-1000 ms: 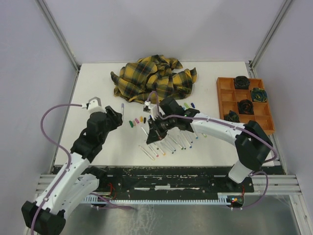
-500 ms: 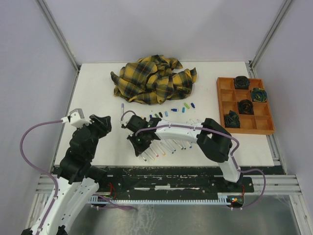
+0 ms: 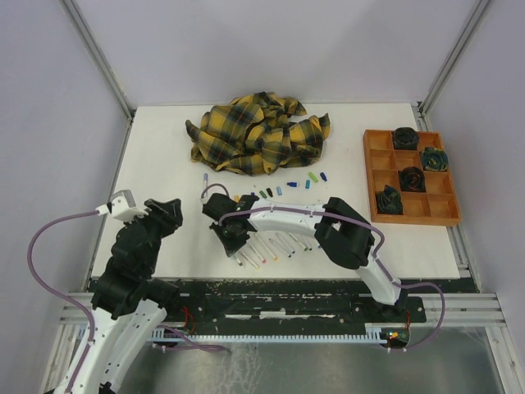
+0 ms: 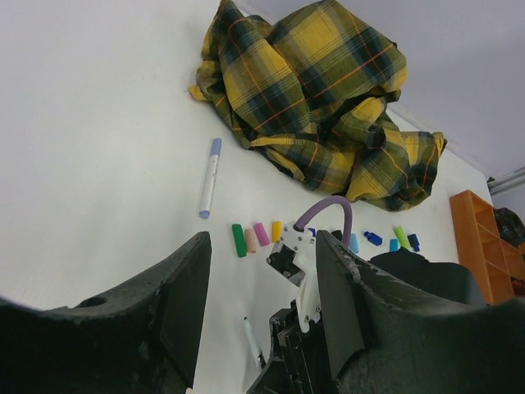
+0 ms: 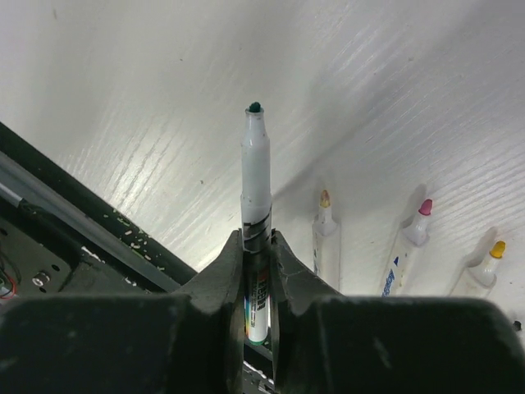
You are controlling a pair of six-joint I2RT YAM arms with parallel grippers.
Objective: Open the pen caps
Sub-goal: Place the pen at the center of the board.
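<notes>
While the right end effector (image 3: 232, 238) sits low over the desk (image 3: 164, 148) close to its near edge, I can see on its wrist camera that it (image 5: 257, 238) is clamped on a green-tipped pen (image 5: 255, 164). The barrel runs out past the fingers with its bare tip pointing away. Just beside it on the desk lie more uncapped pens (image 5: 326, 238) with orange, pink and yellow tips, part of the row of pens (image 3: 264, 256) along the near edge.

The left end effector (image 3: 168, 209) hangs above the desk towards the left edge. Its fingers stand apart with nothing between them (image 4: 262, 246).

The pen caps (image 3: 312, 177) lie loose in a slanting line across the middle of the desk, between the row of pens and the plaid cloth (image 3: 258, 135) heaped at the far edge. On the left wrist view I pick out green, pink and yellow ones (image 4: 239, 240). One capped pen (image 3: 204, 182) lies alone, left of that line. An orange tray (image 3: 379, 141) sits at the right edge.
</notes>
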